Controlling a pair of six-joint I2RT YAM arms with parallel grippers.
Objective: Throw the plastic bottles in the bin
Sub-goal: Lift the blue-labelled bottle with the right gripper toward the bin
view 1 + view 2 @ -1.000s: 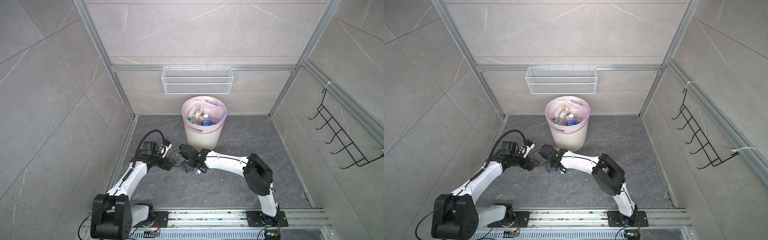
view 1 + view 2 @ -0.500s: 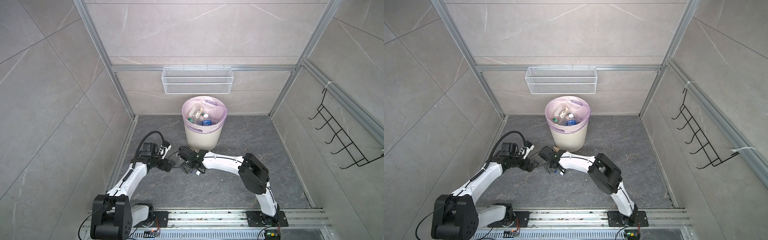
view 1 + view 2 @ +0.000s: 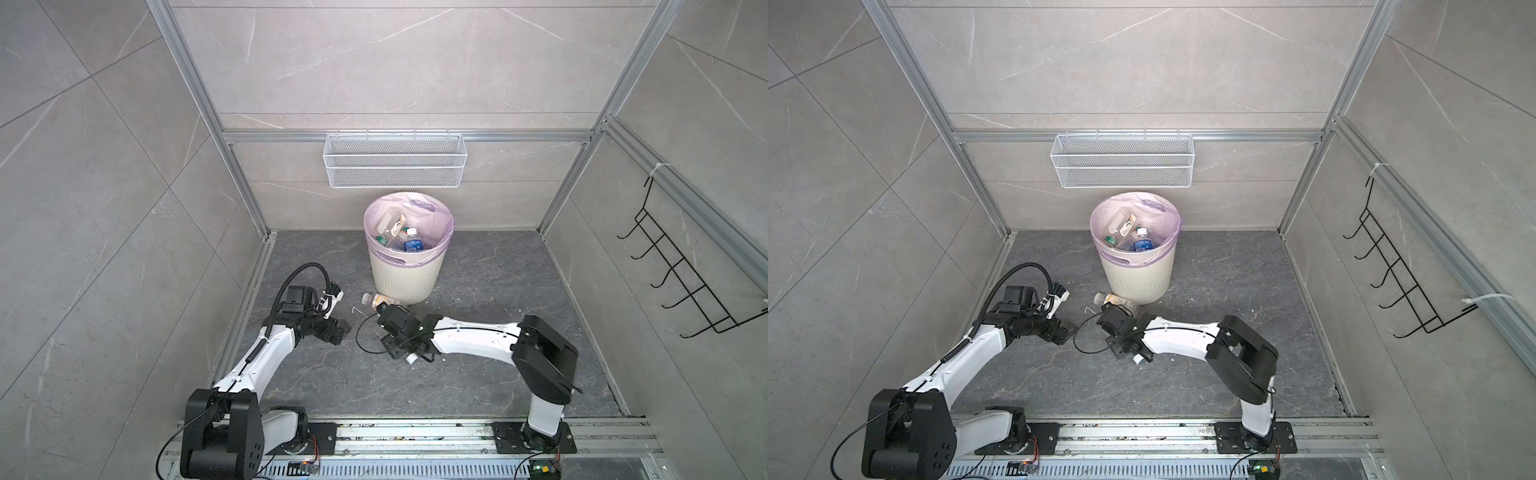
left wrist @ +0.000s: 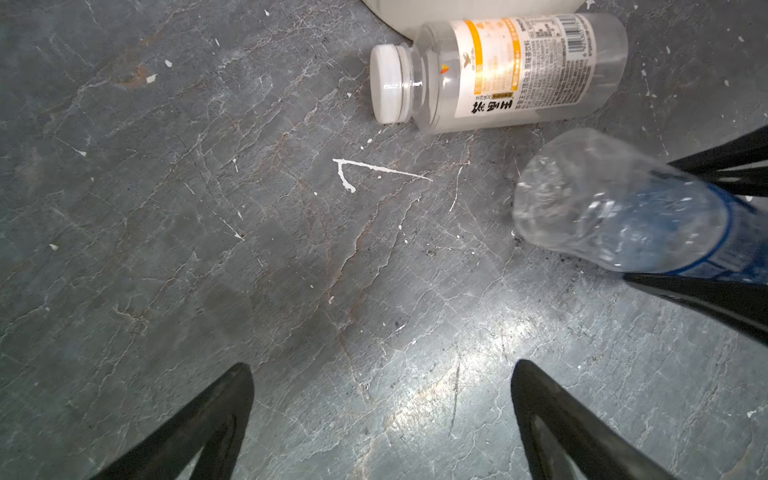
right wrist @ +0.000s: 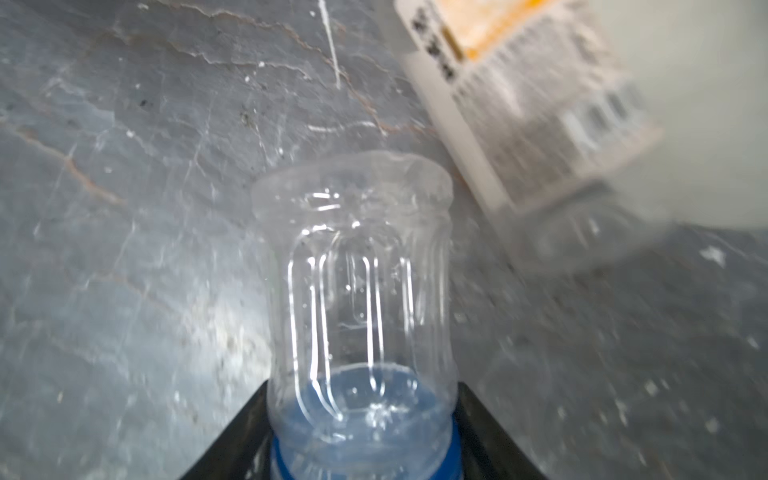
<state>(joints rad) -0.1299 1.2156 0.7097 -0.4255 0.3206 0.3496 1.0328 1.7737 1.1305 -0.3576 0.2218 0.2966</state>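
1. On the grey floor (image 4: 208,232), near the foot of the bin (image 3: 405,280), my right gripper (image 5: 361,386) pinches a blue-labelled bottle (image 5: 357,286) at its label, one black finger pressed to each side; its clear base points away from my wrist
2. My left gripper (image 4: 382,368) hangs low over bare floor, its fingers spread wide and holding nothing; the pinched bottle is near it but apart
3. An orange-labelled bottle (image 4: 498,70), white cap on, lies on its side just beside the bin's wall, between my right gripper and the bin
4. The bin stands upright by the back wall, lined with a pale pink bag; several bottles in the bin (image 3: 411,243) lie heaped inside
5. A white wire mesh basket (image 3: 395,164) hangs on the wall above the bin and a black hook rack (image 3: 681,286) on the right wall, both well apart from my arms
6. A thin black cable (image 3: 360,338) loops over the floor between my two grippers
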